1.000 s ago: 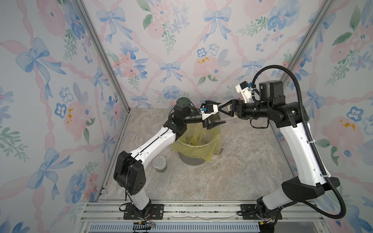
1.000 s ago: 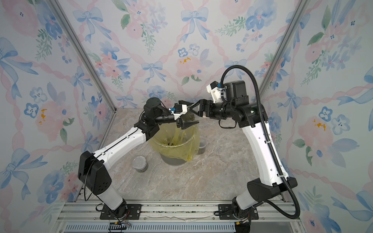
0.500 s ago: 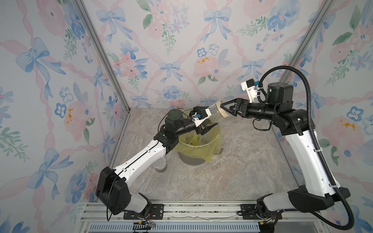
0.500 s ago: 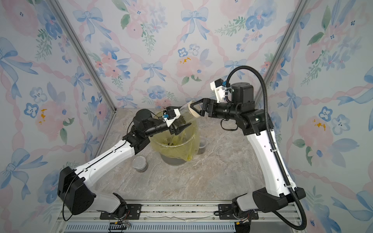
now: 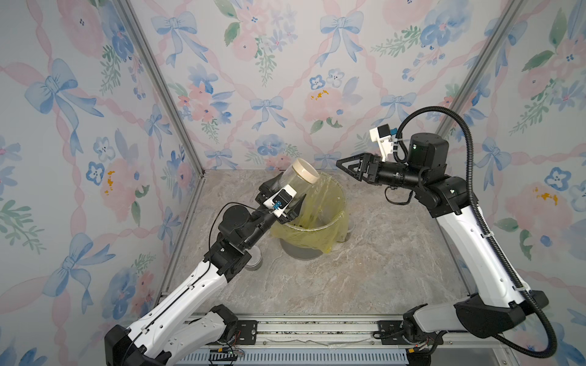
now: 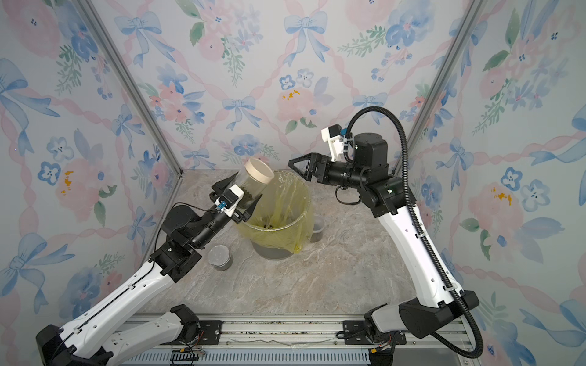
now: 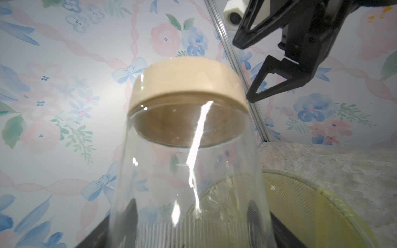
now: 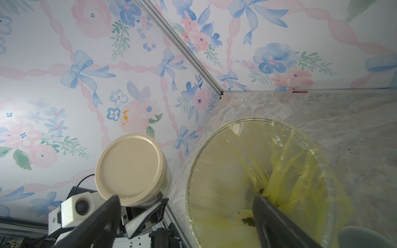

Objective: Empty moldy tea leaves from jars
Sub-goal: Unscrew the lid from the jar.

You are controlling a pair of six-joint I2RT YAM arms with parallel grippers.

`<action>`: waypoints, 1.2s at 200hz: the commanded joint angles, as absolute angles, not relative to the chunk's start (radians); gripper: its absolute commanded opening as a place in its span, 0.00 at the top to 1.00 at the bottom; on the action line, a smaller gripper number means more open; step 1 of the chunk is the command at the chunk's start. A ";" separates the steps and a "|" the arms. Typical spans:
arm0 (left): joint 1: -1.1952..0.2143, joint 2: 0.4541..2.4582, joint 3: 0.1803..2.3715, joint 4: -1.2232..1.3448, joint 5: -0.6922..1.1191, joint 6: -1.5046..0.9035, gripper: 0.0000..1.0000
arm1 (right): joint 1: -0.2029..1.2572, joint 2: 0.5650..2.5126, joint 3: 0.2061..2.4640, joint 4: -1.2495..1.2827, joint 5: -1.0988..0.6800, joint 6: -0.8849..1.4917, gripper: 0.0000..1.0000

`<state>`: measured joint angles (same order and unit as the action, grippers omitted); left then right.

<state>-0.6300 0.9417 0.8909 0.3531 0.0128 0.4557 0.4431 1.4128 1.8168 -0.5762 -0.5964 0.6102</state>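
Note:
A clear ribbed jar (image 5: 293, 183) (image 6: 250, 188) with a tan lid (image 5: 305, 171) (image 6: 259, 170) (image 8: 129, 167) still on it hangs tilted over the left rim of the yellow-lined bin (image 5: 341, 196) (image 6: 306, 196). My left gripper (image 5: 285, 195) (image 6: 239, 196) (image 7: 192, 216) is shut on the jar's lower body. Dark greenish bits show through the glass there. My right gripper (image 5: 344, 168) (image 6: 298, 168) (image 8: 187, 206) stands open in the air, to the right of the lid and apart from it. Moldy tea leaves (image 6: 269, 225) (image 8: 247, 221) lie at the bottom of the bin.
A second small jar (image 5: 253, 260) (image 6: 218, 257) stands on the table left of the bin, close to my left arm. A third one (image 6: 317, 226) (image 8: 363, 238) stands against the bin's right side. Floral walls close in the back and both sides.
My right gripper has stayed about where it was, now away from the lid. My left arm has pulled to the left with the jar, now nearer the bin's left rim.

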 commanded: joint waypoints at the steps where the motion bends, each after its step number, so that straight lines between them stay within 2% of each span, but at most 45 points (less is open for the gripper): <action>1: -0.630 0.899 0.862 0.477 -0.091 0.563 0.86 | 0.498 1.408 1.819 -0.491 -0.560 0.658 0.04; 64: -0.631 0.930 0.888 0.545 -0.213 0.776 0.86 | 0.637 1.430 1.804 -0.336 -0.424 0.717 0.04; 113: -0.631 0.978 0.944 0.604 -0.194 0.863 0.87 | 0.691 1.498 1.809 -0.213 -0.399 0.778 0.04; 152: -0.631 1.013 0.974 0.604 -0.161 0.865 0.87 | 0.719 1.574 1.881 -0.253 -0.387 0.750 0.04; 213: -0.631 1.026 0.977 0.614 -0.134 0.838 0.87 | 0.707 1.611 1.880 -0.158 -0.403 0.802 0.00; 240: -0.631 1.030 0.966 0.618 -0.135 0.820 0.87 | 0.698 1.625 1.893 -0.132 -0.424 0.823 0.07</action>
<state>-0.6281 1.0382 0.9241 0.5011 -0.1497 0.8444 0.7074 1.6070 1.8553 -0.1913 -0.4095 0.7979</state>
